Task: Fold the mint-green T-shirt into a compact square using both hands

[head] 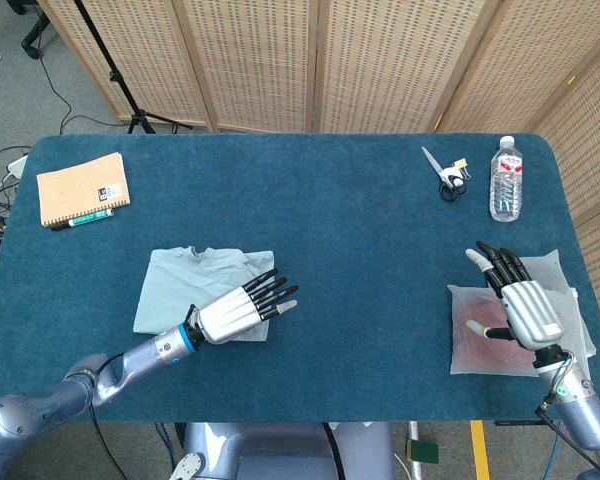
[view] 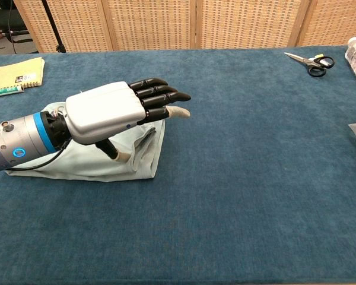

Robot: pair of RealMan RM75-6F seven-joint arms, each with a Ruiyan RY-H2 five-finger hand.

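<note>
Your left hand (view: pixel 115 113) hovers over the folded T-shirt (head: pixel 185 290), fingers (view: pixel 163 98) straight and empty; your right hand (head: pixel 520 305), fingers spread, holds nothing, parked clear.

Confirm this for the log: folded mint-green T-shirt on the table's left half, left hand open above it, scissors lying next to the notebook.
One detail is wrong. The scissors lie beside the water bottle at the far right, not by the notebook at the far left; the head view shows this. The folded T-shirt and the open left hand above it are right.
</note>
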